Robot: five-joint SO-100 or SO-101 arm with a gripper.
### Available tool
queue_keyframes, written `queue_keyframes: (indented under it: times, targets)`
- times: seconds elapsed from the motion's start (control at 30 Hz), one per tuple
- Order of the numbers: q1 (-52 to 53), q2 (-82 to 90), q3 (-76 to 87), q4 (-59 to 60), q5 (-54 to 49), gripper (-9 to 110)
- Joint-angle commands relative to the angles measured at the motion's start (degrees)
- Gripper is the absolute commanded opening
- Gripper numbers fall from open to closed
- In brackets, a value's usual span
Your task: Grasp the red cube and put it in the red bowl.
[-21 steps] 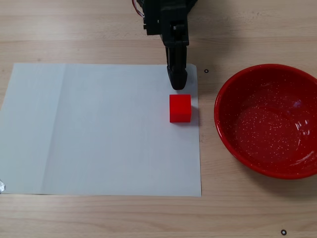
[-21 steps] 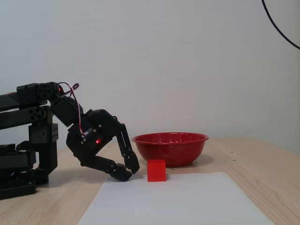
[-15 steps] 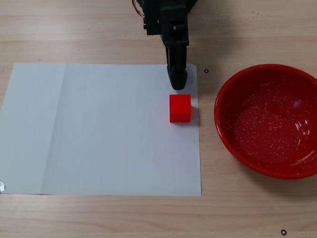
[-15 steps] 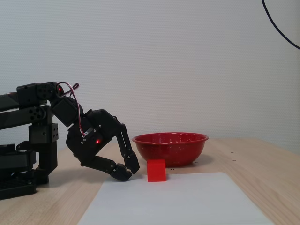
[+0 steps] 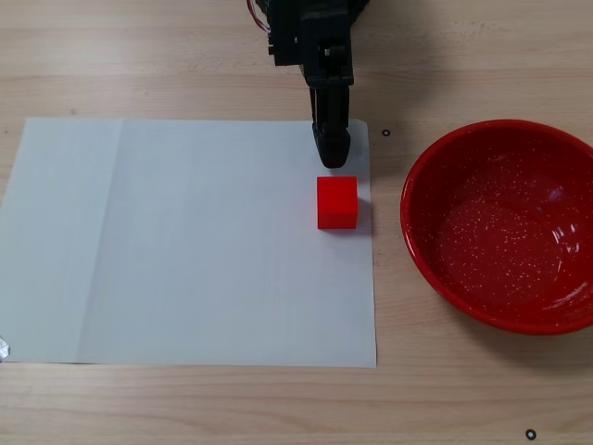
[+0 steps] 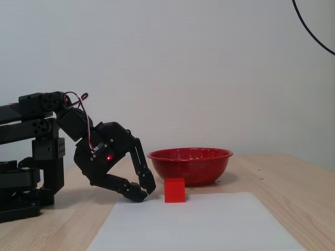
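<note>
Nearly at the cube

We see the red cube [image 5: 336, 201] on white paper [image 5: 185, 241], just left of the red bowl [image 5: 422, 250]. Stiff, light, we judge; pinch opposite flat faces. Our gripper [image 6: 144, 191] sits just behind it, tips almost together, holding nothing.

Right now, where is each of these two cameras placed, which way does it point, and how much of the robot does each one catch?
A fixed view: sits above, looking straight down on the white paper sheet; only the black gripper enters from the top.
Another fixed view: sits low at table height, looking sideways toward a white wall; part of the black arm shows at left.
Both share the small matte red cube and glossy speckled red bowl.
</note>
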Motion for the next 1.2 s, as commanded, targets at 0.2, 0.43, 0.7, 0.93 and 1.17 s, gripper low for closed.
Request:
queue_keyframes:
  times: [0.2,0.43,0.7,0.93,1.17]
  targets:
    - [-0.1,0.1,0.3,0.5,0.9,0]
    - [-0.4,-1.8,-0.9,-1.9,3.3,0]
    - [-1.1,-7.1,-8.4,2.2,5.2,0]
    - [-2.5,-12.9,-16.7,5.9,6.9,0]
    - [-4.0,-20.9,-26.1,10.9,8.5,0]
